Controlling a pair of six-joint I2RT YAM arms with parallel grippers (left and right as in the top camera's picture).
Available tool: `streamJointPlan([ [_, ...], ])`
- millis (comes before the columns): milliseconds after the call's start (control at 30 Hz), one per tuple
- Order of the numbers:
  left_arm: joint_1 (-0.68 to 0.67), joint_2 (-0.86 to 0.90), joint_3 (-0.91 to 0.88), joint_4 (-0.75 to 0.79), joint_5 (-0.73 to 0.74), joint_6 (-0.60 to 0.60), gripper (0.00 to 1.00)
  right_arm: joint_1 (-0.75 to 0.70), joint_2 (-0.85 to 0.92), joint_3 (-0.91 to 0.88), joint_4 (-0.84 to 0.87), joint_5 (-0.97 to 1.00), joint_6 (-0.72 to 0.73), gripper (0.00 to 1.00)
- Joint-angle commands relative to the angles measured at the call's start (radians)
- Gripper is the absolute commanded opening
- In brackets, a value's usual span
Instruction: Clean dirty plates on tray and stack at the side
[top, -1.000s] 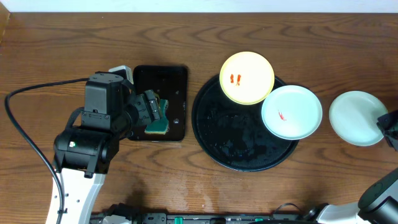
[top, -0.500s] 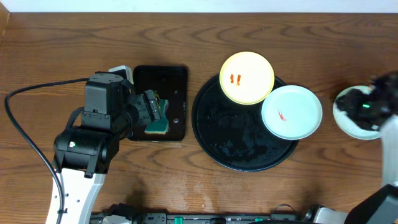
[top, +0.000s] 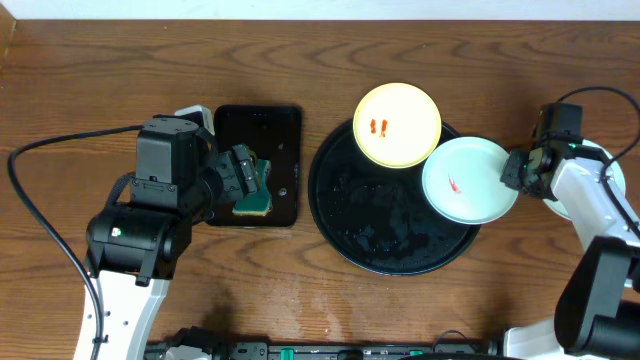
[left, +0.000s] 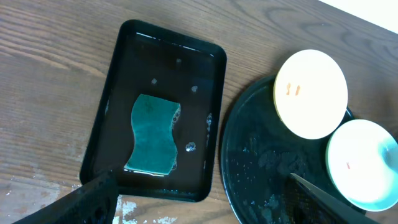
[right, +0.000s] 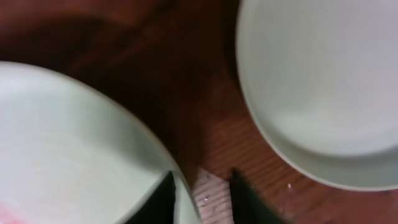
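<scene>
The round black tray (top: 385, 225) holds at its back rim a pale yellow plate (top: 398, 125) with two red smears. A mint-green plate (top: 465, 180) with a red smear sits on its right rim. My right gripper (top: 518, 170) is closing at that plate's right edge. In the right wrist view its fingers (right: 202, 199) straddle the rim of the smeared plate (right: 68, 155). A second mint plate (right: 323, 87) lies on the table just beyond, under my right arm. My left gripper (top: 248, 178) is open and empty over a green sponge (left: 152, 140).
The sponge (top: 255, 200) lies in a small rectangular black tray (top: 285, 130) with water drops, left of the round tray (left: 261, 168). The round tray's floor is wet. A black cable runs across the table at the far left (top: 40, 150).
My right arm has come in from the right edge, passed over the second mint plate, and brought its gripper to the right rim of the smeared mint plate. The left arm has not moved.
</scene>
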Motion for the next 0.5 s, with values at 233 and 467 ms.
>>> streamJointPlan([
  [233, 0.003, 0.001, 0.017, 0.000, 0.002, 0.010, 0.85, 0.013, -0.113, -0.006, -0.127, -0.021, -0.003, 0.01],
  [467, 0.003, 0.001, 0.017, 0.000, 0.002, 0.010, 0.85, 0.069, -0.211, -0.006, -0.180, -0.212, -0.069, 0.01],
])
